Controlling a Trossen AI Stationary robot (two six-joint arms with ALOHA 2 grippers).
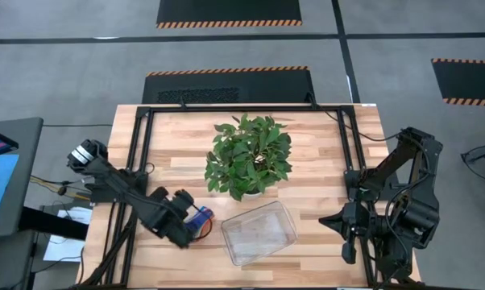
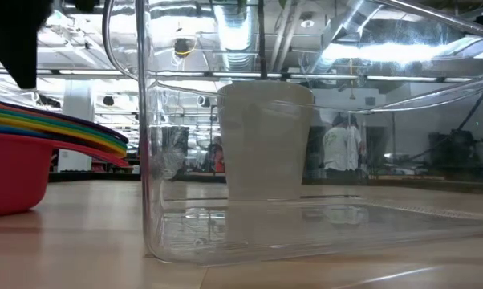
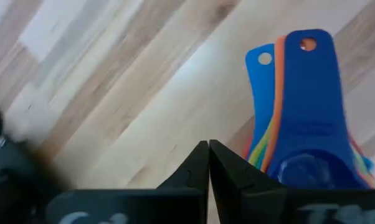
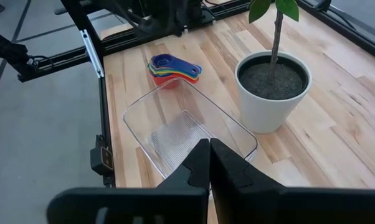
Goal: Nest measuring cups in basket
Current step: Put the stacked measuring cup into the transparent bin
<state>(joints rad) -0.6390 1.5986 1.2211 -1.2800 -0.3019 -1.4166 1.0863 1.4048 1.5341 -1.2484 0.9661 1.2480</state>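
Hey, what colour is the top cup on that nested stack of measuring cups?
Dark blue: the top measuring cup shows best in the left wrist view.

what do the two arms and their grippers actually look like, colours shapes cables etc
Both arms are black, built of chunky jointed segments. The left arm has a round silver-grey joint cap near its base, with thin cables beside it. The right arm is all dark, with black cable looped along it. Each gripper has two black wedge-shaped fingers tapering to points: left gripper, right gripper.
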